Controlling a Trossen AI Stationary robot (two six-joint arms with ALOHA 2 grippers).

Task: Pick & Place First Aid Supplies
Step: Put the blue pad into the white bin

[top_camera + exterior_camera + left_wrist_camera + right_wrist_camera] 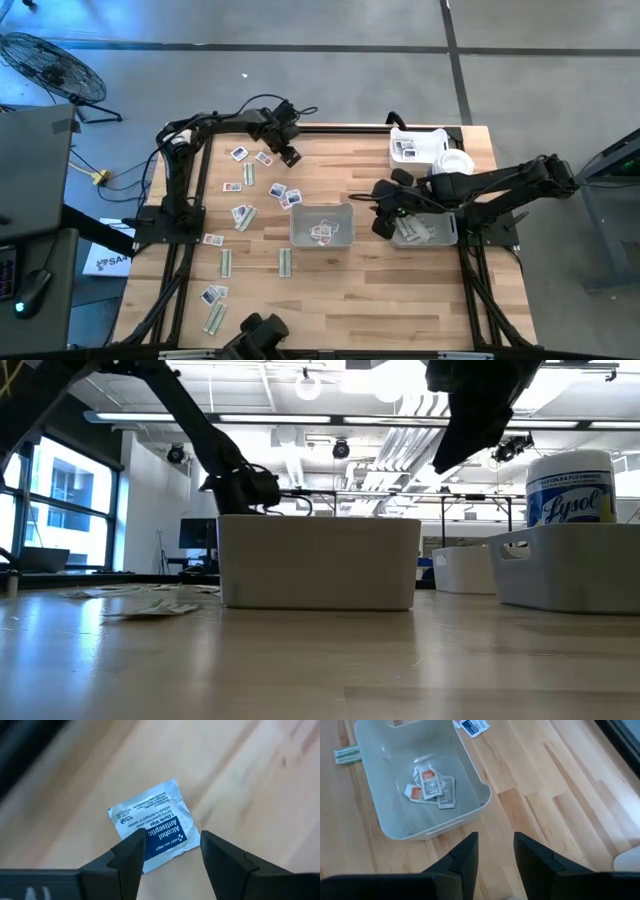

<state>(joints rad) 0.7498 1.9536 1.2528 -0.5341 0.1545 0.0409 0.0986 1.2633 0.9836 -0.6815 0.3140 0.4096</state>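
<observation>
While the high view looks straight down, it shows small flat white and pale green packets (243,214) scattered over the left half of the light wooden tabletop (340,300), with the left gripper (290,157) near the far edge among them. A grey rectangular plastic tray (322,226) sits at the centre with a few packets inside. The right gripper (381,208) hangs between that tray and a second grey tray (430,232) beside it. A white bin (415,147) in the far right corner stands beside a white round-lidded bottle (455,162).

In the low view, the centre tray blocks most of the tabletop behind it; a few packets lie flat to its left.

In the left wrist view, the left gripper's fingers (131,861) stand moderately apart, straddling a squarish white alcohol wipe packet with a blue label (152,826) lying flat on the wood, apparently not yet touching it.

In the right wrist view, the right gripper's fingers (466,857) are narrowly apart and empty, above bare wood beside the centre tray.

The risk appears to lie in the packet's thinness: fingers closing too high would likely slide over it, or push it along the wood instead of lifting it.
</observation>
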